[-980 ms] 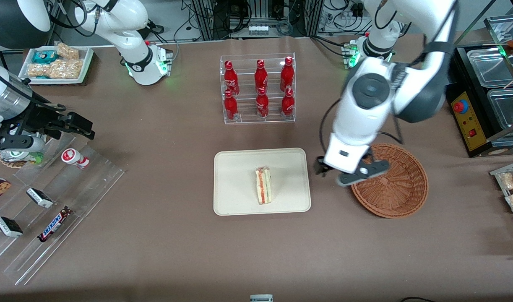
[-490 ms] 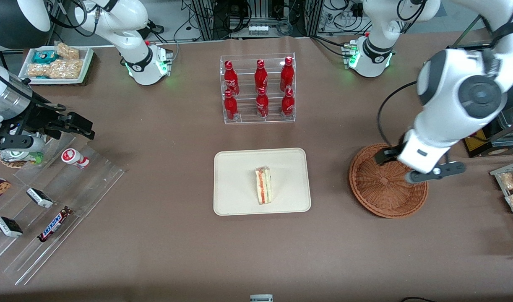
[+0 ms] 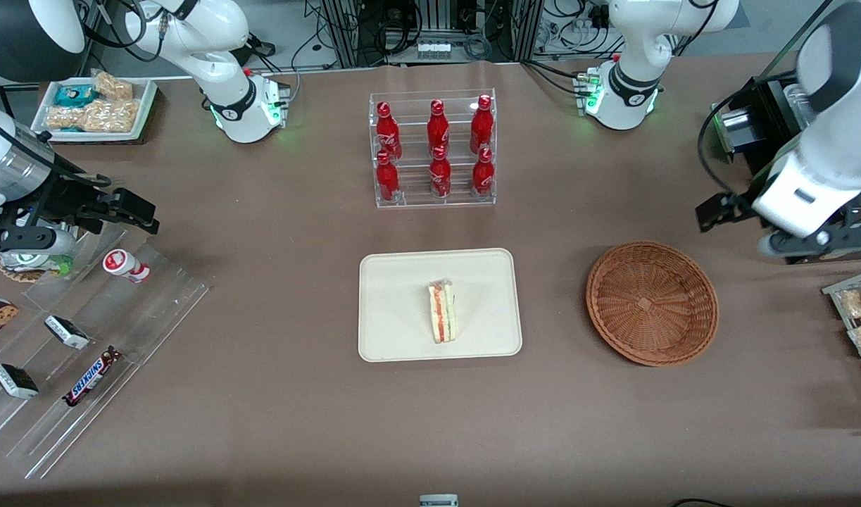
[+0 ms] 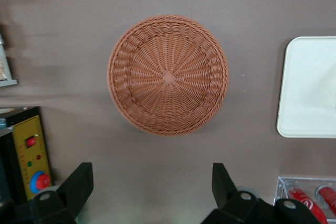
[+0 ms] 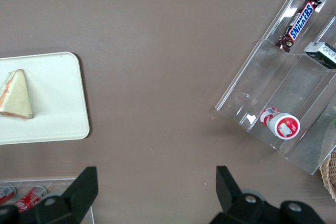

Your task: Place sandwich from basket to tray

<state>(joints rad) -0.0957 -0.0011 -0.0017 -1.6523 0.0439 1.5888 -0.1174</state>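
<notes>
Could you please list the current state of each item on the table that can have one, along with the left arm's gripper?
sandwich: lying on the tray, released.
tray: flat on the table, holding only the sandwich.
basket: upright, empty.
gripper: open, holding nothing, raised above the table, nearer to the front camera than the basket.
cola bottles: upright in their clear rack, capped.

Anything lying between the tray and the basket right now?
No. In the front view only bare brown table separates the tray from the basket. The open tool hangs high, nearer to the camera than the basket.
</notes>
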